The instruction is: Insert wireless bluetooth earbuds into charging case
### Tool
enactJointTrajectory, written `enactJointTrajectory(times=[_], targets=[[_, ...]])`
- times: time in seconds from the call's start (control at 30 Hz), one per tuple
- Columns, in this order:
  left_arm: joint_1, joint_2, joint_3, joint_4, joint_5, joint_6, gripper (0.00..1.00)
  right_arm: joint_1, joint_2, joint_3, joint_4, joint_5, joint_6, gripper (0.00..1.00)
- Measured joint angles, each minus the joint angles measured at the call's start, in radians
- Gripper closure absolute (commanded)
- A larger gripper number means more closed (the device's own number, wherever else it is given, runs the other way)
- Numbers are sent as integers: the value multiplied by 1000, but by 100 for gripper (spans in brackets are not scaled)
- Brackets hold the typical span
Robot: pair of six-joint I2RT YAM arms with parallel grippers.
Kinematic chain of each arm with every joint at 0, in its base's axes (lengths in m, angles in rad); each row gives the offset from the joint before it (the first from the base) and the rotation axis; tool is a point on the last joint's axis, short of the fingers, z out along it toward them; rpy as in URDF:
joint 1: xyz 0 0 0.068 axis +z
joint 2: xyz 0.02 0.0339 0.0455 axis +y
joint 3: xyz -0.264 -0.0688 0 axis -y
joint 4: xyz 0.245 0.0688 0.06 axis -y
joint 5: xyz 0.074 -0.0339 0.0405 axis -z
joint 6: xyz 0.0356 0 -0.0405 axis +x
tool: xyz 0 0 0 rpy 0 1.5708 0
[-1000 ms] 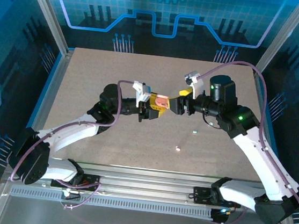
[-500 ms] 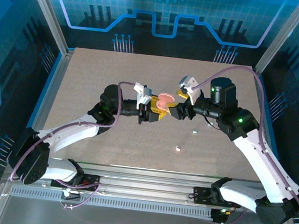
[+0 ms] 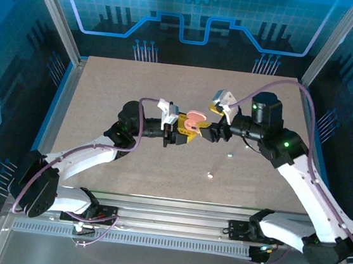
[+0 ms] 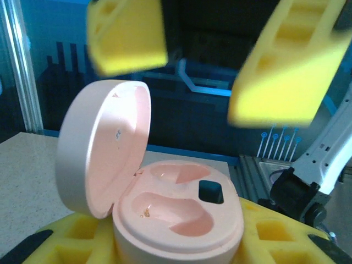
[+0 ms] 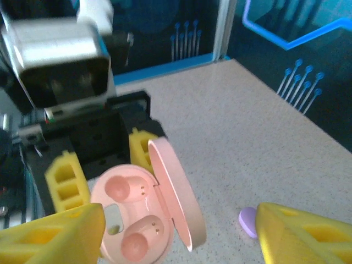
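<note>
My left gripper (image 3: 185, 132) is clenched on the charging case (image 4: 181, 214), its yellow pads pressing the pink base from both sides and holding it above the middle of the table (image 3: 104, 98). The case sits upright with its lid (image 4: 102, 148) swung open and standing on its hinge edge. The two moulded wells in the base face up, with small contact pins showing inside them. My right gripper (image 5: 180, 217) comes in from the right and hovers just beside and above the open case. Its two yellow fingers are spread wide apart, grasping nothing and not touching the case. The wireless bluetooth earbuds lie loose on the tabletop, nearer than the case and to its right, well apart from both sets of fingers. The farther earbud (image 3: 230, 155) rests below my right wrist and the nearer earbud (image 3: 210, 175) lies a little closer to the arm bases. They are too small for me to make out which way they are lying.
</note>
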State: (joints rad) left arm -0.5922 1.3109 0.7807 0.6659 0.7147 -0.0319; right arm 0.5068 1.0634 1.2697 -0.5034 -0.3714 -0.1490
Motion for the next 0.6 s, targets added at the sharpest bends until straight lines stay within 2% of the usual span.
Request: enactJointTrajectory(times=[0.13, 0.27, 0.43, 0.6], targets=[[0, 0, -24, 16, -26, 8, 67, -66, -108, 0, 14, 59, 151, 27], [0, -1, -45, 40, -49, 8, 67, -148, -145, 2, -51, 139, 322, 32], [0, -10, -69, 53, -71, 8, 67, -266, -96, -77, -174, 179, 524, 39], [0, -42, -85, 57, -92, 8, 67, -280, 10, -253, -254, 137, 654, 45]])
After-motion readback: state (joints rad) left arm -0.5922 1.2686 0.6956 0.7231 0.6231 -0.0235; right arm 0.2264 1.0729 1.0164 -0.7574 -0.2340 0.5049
